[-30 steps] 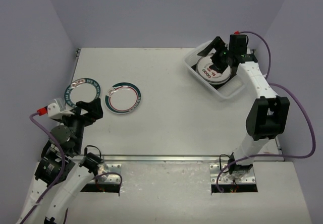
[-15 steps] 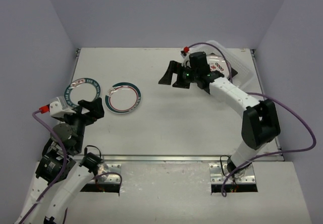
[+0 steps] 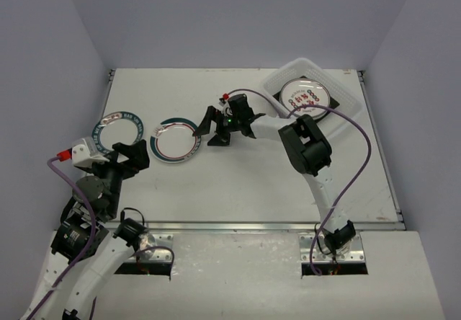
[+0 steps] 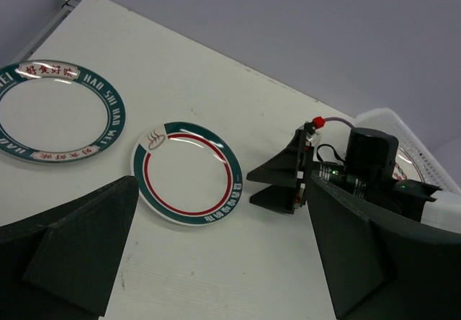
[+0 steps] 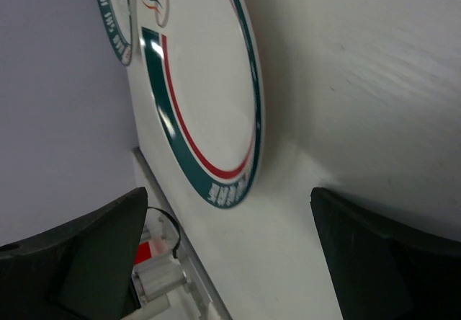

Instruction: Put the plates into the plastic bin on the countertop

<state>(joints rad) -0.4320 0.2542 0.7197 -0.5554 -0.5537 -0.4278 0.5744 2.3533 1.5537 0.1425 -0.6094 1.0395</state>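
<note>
Right gripper (image 3: 212,129) is empty now, jaws spread wide, low over the countertop (image 3: 252,183) just off the right edge of the nearer round plate (image 3: 176,138). That's the white one with the teal rim and a red ring inside. The right wrist view has that plate in the upper left of the frame ahead of the open fingers, not between them yet.

That's the big change. A second ago this same gripper was over the plastic bin (image 3: 344,98) with a plate right under its fingers, and half a second ago it was mid-swing across the counter. So the drop-off looks done: a plate with red characters (image 3: 306,95) sits flat in the bin, and the arm is already lined up for the next pickup.

Left gripper (image 3: 128,156) hasn't budged across all three moments. It hangs near the front left with its jaws wide apart and nothing in them, looking out over both loose plates.

What's left on the counter: the red-ring plate, and just past it to the left a second round plate with white lettering on a teal rim (image 3: 118,130). The two sit side by side but don't touch.

My guess is two pickups remain. The red-ring plate lies flat, so getting a finger under its rim looks like the fiddly part.
</note>
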